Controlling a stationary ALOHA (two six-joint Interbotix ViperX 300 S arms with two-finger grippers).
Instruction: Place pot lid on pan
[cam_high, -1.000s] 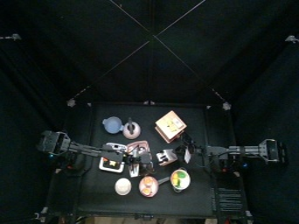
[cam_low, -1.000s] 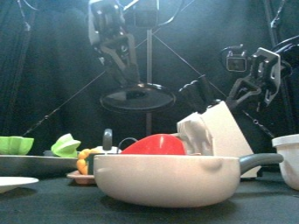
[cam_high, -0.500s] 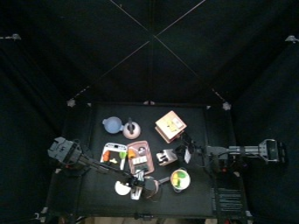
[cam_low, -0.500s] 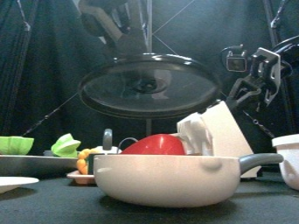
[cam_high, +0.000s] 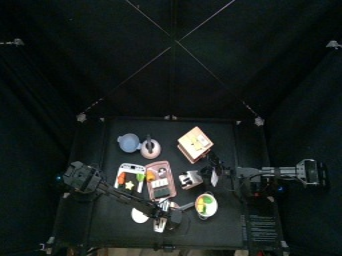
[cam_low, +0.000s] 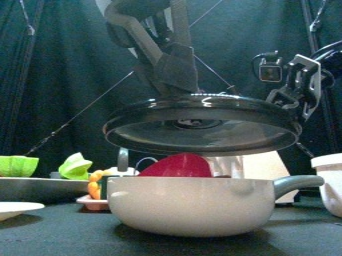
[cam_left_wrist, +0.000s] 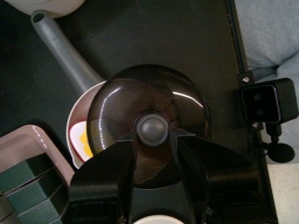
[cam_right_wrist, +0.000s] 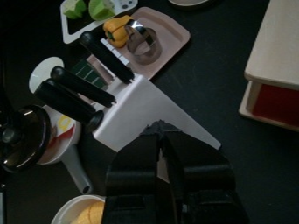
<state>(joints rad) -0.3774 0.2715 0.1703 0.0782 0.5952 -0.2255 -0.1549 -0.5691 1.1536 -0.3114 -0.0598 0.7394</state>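
The dark glass pot lid (cam_low: 201, 122) hangs level just above the cream pan (cam_low: 194, 205), which stands near the table's front edge with its handle (cam_low: 301, 183) pointing right. My left gripper (cam_low: 167, 70) comes down from above and is shut on the lid's knob. In the left wrist view the jaws of the left gripper (cam_left_wrist: 152, 144) straddle the knob of the lid (cam_left_wrist: 146, 96). That lid covers most of the pan (cam_left_wrist: 79, 131), whose long handle (cam_left_wrist: 61, 52) sticks out. My right gripper (cam_right_wrist: 160, 136) is shut, holds nothing and rests off to the right (cam_low: 287, 85).
A white knife block (cam_low: 247, 140) stands behind the pan, and a red object (cam_low: 181, 165) lies in the pan. Green toy food (cam_low: 16, 165), a white plate (cam_low: 14, 210) and a pink food tray (cam_right_wrist: 163, 26) lie to the left. A white cup (cam_low: 331, 180) stands at the right.
My left gripper has carried the lid forward and down from farther back. The lid, tilted half a second ago, now hangs level right over the pan. The right arm has not moved.
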